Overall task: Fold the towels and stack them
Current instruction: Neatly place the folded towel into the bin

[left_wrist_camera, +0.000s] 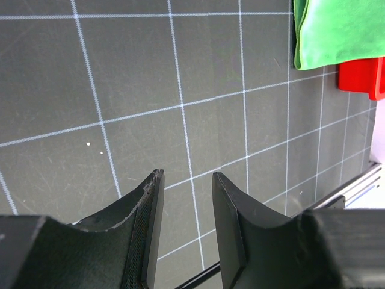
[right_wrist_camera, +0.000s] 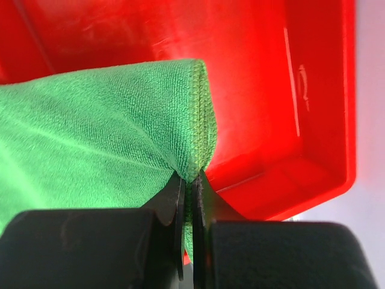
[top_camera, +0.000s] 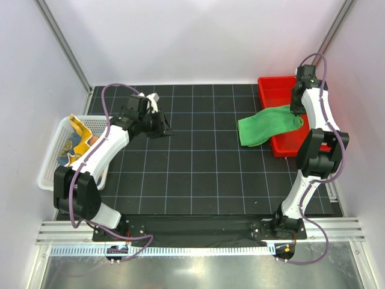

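Right gripper [right_wrist_camera: 191,179] clamped tight on hemmed edge of green towel [top_camera: 267,124] above red bin [top_camera: 274,87]; towel drapes over bin's left wall onto black grid mat [top_camera: 198,162]. Left gripper [left_wrist_camera: 187,177] half-spread, empty, over mat well left of bin. Yellow-orange towel [top_camera: 78,129] in white basket [top_camera: 48,164], farther left of bin.

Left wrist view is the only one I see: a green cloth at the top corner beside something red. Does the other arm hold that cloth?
Observer: Yes, the right pincer is shut on the edge of the green towel.
Operator: And the red thing?
Observer: A red bin; the towel drapes over its rim, partly outside.
Operator: Any other towels?
Observer: A yellow towel lies in a white basket beside the left arm.
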Motion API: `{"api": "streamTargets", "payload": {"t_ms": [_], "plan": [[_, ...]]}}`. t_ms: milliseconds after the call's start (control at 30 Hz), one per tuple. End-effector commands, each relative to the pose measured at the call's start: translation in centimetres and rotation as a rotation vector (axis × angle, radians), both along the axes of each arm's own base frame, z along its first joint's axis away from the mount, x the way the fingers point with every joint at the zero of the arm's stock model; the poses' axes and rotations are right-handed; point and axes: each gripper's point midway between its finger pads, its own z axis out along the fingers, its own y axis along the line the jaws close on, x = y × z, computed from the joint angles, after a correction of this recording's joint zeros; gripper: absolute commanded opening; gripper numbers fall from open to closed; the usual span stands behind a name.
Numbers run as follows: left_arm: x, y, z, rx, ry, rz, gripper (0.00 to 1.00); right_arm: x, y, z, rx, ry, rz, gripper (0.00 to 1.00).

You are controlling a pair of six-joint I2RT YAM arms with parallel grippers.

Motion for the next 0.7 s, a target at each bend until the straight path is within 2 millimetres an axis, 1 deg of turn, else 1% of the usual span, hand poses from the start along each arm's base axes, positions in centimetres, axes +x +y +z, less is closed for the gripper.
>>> {"api": "streamTargets", "payload": {"t_ms": [0,33,100,133,167,267,333,367,433,467,600,667], "plan": [[0.5,-0.8,1.2,-0.044,-0.027,-0.025,0.41,1.5,-3.3,2.5,-0.095,-0.082,-0.052,0.01],[0.6,-0.9,1.1,-0.046,-0.023,-0.026,0.41,1.8,-4.0,2.2,-0.096,-0.091,-0.064,0.01],[0.4,-1.1,1.1,-0.058,-0.018,-0.035,0.41,2.4,-4.8,2.3,-0.103,-0.099,-0.078,0.01],[0.5,-1.1,1.1,-0.061,-0.020,-0.033,0.41,2.5,-5.3,1.7,-0.114,-0.082,-0.086,0.01],[0.5,-1.2,1.0,-0.065,-0.019,-0.036,0.41,2.7,-5.9,1.9,-0.123,-0.086,-0.094,0.01],[0.4,-1.5,1.2,-0.086,-0.018,-0.046,0.41,2.4,-7.3,1.4,-0.157,-0.065,-0.120,0.01],[0.4,-1.7,1.4,-0.097,-0.019,-0.051,0.41,2.7,-7.6,1.2,-0.157,-0.069,-0.126,0.01],[0.5,-1.8,1.5,-0.103,-0.020,-0.049,0.41,2.7,-7.7,0.8,-0.153,-0.062,-0.121,0.01],[0.4,-1.8,1.6,-0.106,-0.022,-0.053,0.41,2.8,-8.2,0.7,-0.163,-0.066,-0.128,0.01],[0.4,-1.8,1.6,-0.105,-0.023,-0.054,0.41,2.8,-8.6,0.4,-0.168,-0.059,-0.134,0.01],[0.3,-1.8,1.5,-0.103,-0.024,-0.054,0.41,2.3,-10.9,0.1,-0.174,-0.055,-0.185,0.01],[0.3,-1.9,1.5,-0.108,-0.025,-0.056,0.41,2.6,-11.5,0.4,-0.172,-0.074,-0.191,0.01]]}}
